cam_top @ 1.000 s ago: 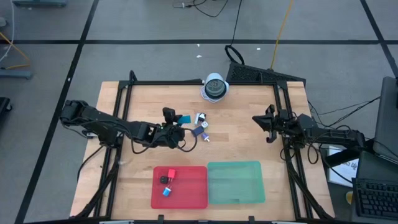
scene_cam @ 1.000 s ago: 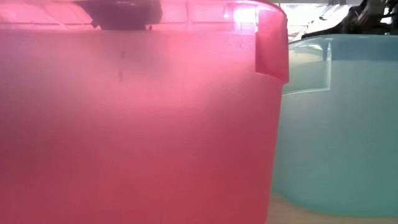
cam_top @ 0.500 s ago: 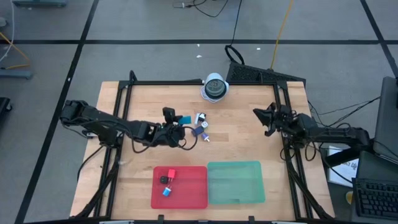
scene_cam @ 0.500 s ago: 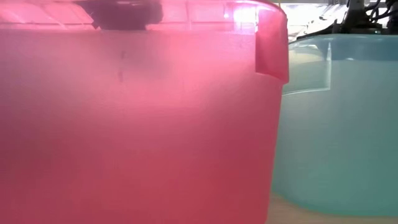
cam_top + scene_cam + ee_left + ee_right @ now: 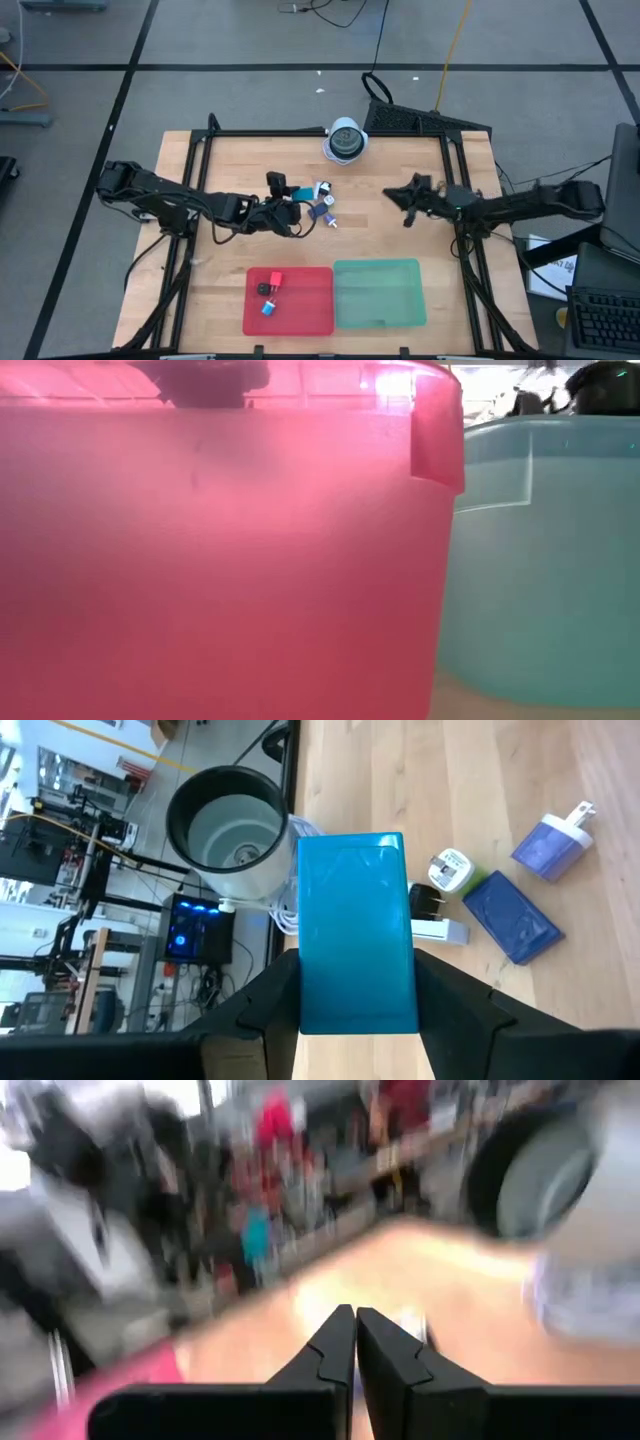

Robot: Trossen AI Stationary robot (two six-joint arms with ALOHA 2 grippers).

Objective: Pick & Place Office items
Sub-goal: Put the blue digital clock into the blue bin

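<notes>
Left claw point(image 5: 350, 1010) clamped on teal piece point(image 5: 357, 930), lifted off surface point(image 5: 400, 240) mid-left, presumably for handover to right claw. Remaining pieces point(image 5: 323, 203) clustered just right. Right claw point(image 5: 355, 1342) clenched, nothing held, mid-right.

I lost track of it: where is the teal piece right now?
The teal piece is clamped in the left gripper, left of the table's middle in the high view, beside the loose blue pieces.

Even bright overhead light, soft shadows, right wrist view motion-blurred, low view hazy, perhaps defocused
</notes>
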